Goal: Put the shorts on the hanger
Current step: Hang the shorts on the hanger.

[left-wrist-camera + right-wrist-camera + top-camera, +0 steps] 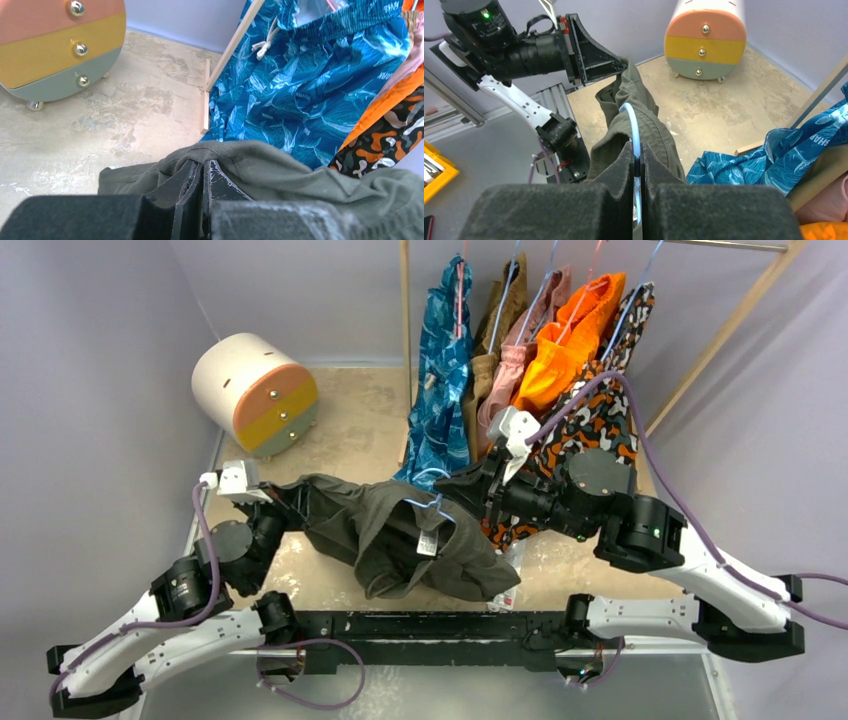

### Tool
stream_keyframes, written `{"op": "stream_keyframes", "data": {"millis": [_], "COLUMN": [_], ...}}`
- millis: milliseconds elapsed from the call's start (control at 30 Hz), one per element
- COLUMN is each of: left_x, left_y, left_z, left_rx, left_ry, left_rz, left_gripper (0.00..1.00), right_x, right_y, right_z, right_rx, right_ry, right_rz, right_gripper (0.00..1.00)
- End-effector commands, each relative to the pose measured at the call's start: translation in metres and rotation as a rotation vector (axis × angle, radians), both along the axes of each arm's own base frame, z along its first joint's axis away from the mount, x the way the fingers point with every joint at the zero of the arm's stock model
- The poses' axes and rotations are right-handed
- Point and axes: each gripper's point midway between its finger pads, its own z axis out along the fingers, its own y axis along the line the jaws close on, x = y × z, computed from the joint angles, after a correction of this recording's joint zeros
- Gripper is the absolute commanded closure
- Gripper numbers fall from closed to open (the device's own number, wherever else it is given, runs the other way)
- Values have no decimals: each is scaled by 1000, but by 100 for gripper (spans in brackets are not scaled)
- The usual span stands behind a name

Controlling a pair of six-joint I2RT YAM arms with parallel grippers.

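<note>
Reaching inward from opposite sides, left gripper point(202, 170) clamped the shorts point(390, 535) at one edge; right gripper point(638, 152) pinched the hanger point(633, 122) wire. Just behind hung blue patterned shorts point(440, 390).

Shorts point(385, 530) over hanger point(631, 120), before rack point(405, 340)

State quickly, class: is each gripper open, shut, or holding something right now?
The left gripper is shut on the shorts.
The right gripper is shut on the hanger.
</note>
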Motion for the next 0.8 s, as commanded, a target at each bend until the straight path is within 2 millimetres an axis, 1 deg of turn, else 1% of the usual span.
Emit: {"op": "stream_keyframes", "data": {"millis": [0,100,200,267,367,400,467,533,633,767], "left_x": [3,4,6,8,9,9,8,6,1,-8], "left_y": [17,28,40,40,33,30,25,22,17,7], "left_z": [39,50,47,42,35,34,34,39,49,65], "left_rx": [-92,-119,-110,-78,-29,-17,-9,-13,-4,11], "left_ry": [-52,-61,-42,-23,6,11,15,12,7,-3], "left_rz": [92,151,232,250,230,216,180,145,79,-33], "left_gripper": [100,100,100,100,100,95,69,49,40,33], "right_x": [-1,3,1,0,0,1,2,6,12,20], "right_y": [6,5,2,0,-1,-2,-3,-6,-9,-12], "right_z": [14,14,19,21,21,21,21,22,21,20], "right_rx": [33,30,52,61,63,66,69,76,79,71], "right_ry": [-13,-22,-30,-33,-33,-34,-33,-32,-26,-20], "right_rz": [19,0,1,4,-3,-5,-17,-41,-87,-135], "right_gripper": [100,100,100,100,100,100,100,100,100,100]}}
